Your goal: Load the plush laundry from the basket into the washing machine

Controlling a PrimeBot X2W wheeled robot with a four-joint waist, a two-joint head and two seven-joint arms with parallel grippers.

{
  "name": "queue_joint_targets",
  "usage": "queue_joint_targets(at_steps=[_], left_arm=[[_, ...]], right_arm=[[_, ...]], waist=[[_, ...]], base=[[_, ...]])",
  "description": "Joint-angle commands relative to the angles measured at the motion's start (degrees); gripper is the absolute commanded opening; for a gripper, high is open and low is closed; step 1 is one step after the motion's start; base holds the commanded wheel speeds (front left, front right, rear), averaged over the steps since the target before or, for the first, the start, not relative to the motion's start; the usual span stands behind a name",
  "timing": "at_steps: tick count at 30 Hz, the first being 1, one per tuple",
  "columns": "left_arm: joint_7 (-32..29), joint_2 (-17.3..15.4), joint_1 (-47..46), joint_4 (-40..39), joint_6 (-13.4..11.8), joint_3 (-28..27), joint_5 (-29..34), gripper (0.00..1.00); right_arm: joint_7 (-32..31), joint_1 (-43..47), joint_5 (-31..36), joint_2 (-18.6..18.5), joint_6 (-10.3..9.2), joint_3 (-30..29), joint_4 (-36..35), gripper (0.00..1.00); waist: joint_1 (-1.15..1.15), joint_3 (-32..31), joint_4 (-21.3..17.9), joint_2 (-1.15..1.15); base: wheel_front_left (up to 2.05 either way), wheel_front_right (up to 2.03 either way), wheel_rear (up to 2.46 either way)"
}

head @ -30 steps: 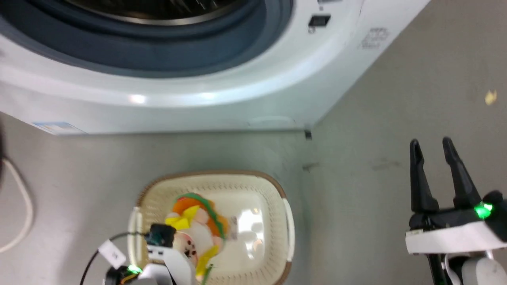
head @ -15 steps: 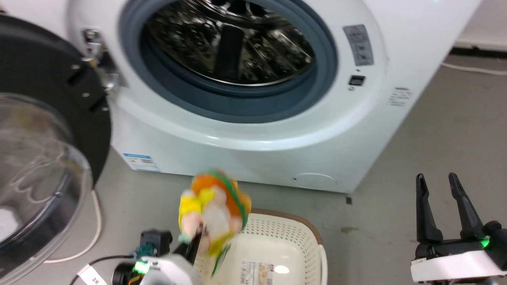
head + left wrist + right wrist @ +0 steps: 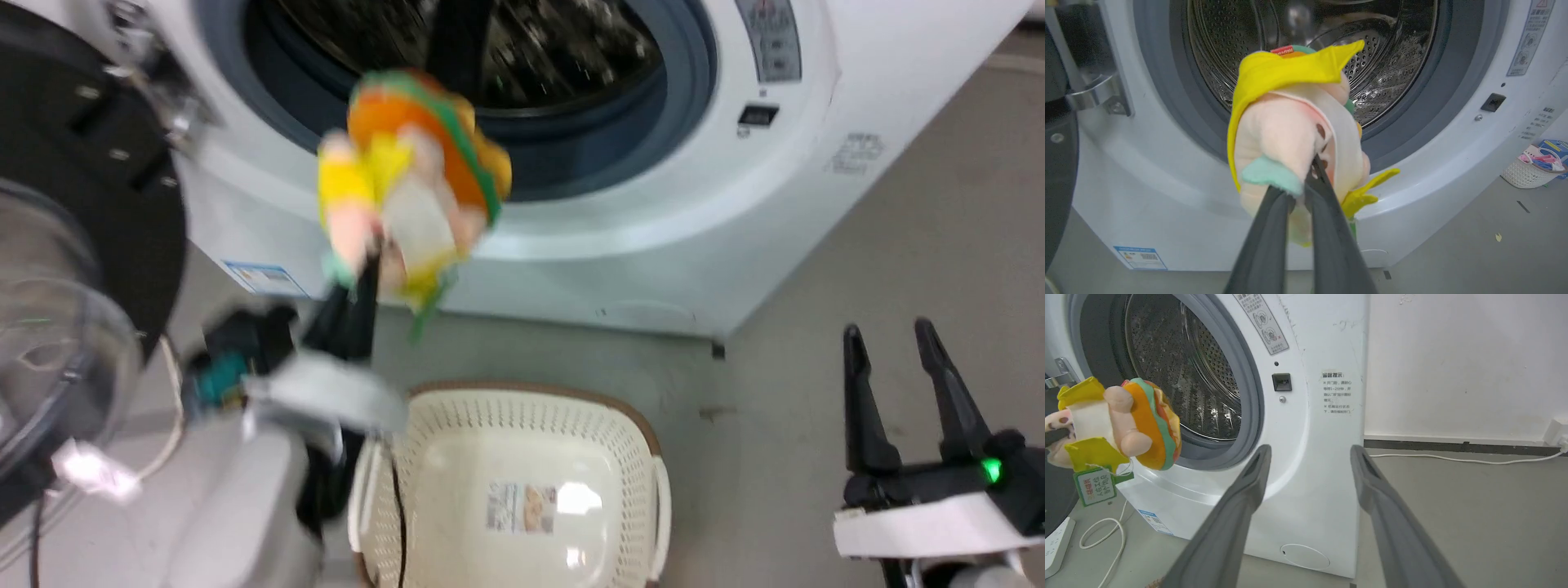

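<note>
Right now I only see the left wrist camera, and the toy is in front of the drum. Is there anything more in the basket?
Observer: No. In the head view the basket holds nothing; just the label on its bottom.
Operator: What is my other hand doing?
Observer: The right gripper is open and holds nothing, off to the right above the floor.
Operator: Is the toy inside the hole?
Observer: Not yet, it seems. In the right wrist view the plush laundry hangs in front of the grey ring, outside the washing machine.
</note>
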State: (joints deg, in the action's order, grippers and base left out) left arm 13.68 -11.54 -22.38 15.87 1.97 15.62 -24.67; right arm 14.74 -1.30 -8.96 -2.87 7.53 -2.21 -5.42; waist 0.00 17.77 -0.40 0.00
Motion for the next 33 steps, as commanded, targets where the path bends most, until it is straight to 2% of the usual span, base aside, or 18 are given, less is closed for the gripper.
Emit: queue_joint_targets(at_steps=[1,7,15,18,23,33], left_arm=[[-0.87,-0.35,-4.25,-0.33,-0.44,-0.55,0.6,0.0],[-8.97,-2.22,-18.89,3.7,-0.58,-1.86,0.07,0.0],[-23.84,-8.44,-39.31,11.37,0.95,-1.18,1.71,0.0],[-27.86,-8.71,-44.66,14.93,0.32,-2.54,0.21,0.0],[-29.22,-10.92,-51.13,20.24,-1.0,-2.83,1.6,0.0],[-28.73,-9.99,-56.06,29.02,-1.98,-2.02,1.97,0.0]], right_arm=[[0.26,-1.47,0.18,0.0,-0.04,0.62,-0.48,1.0],[0.26,-4.41,-1.4,0.0,-0.04,1.06,-0.88,1.0],[0.26,-8.45,-5.24,0.0,-0.04,2.12,-0.67,1.0],[0.26,-9.63,-7.95,0.0,-0.04,2.43,-0.24,1.0],[0.26,-11.08,-9.38,0.0,-0.04,3.9,0.53,1.0],[0.26,-12.22,-10.3,0.0,-0.04,4.16,1.51,1.0]], waist=[[0.0,5.22,-3.17,0.0],[0.0,12.14,-7.18,0.0],[0.0,20.09,-12.34,0.0],[0.0,21.97,-13.87,0.0],[0.0,24.15,-16.02,0.0],[0.0,24.63,-16.59,0.0]], base=[[0.0,0.0,0.0],[0.0,0.0,0.0],[0.0,0.0,0.0],[0.0,0.0,0.0],[0.0,0.0,0.0],[0.0,0.0,0.0]])
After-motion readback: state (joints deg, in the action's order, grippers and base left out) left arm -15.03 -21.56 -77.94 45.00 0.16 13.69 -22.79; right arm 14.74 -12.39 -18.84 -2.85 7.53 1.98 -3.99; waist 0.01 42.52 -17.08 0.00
